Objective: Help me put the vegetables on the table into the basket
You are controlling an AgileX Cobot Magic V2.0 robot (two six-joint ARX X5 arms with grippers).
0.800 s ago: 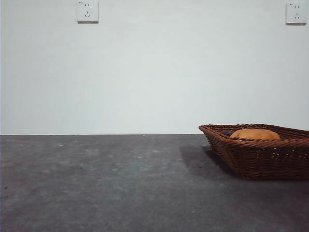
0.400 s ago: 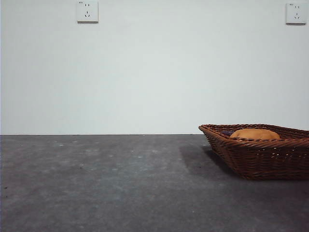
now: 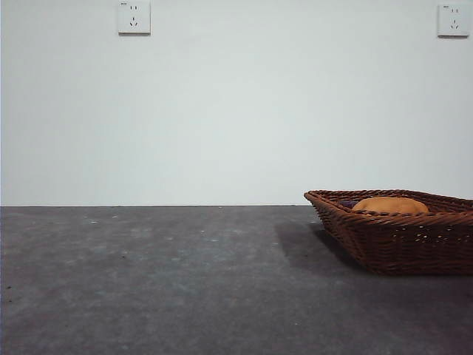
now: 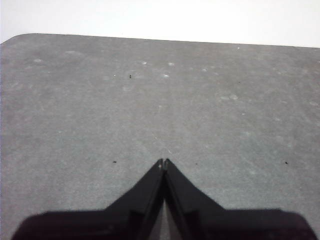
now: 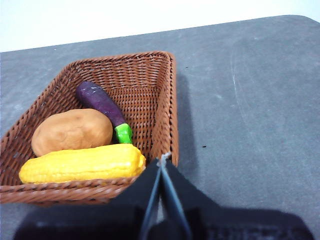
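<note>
The brown wicker basket (image 5: 150, 80) stands on the dark grey table (image 5: 250, 100) and shows at the right of the front view (image 3: 399, 240). In it lie the yellow corn cob (image 5: 82, 163), the brown potato (image 5: 72, 131) and the dark-purple eggplant (image 5: 100, 104) with its green tip. In the front view only the potato's top (image 3: 390, 205) and a sliver of eggplant (image 3: 347, 203) show above the rim. My right gripper (image 5: 162, 161) is shut and empty, above the basket's near corner. My left gripper (image 4: 163, 162) is shut and empty over bare table (image 4: 160, 100).
Two white wall sockets (image 3: 134, 17) (image 3: 452, 20) sit on the pale wall behind the table. The table's far edge and a rounded corner (image 4: 20, 37) show in the left wrist view.
</note>
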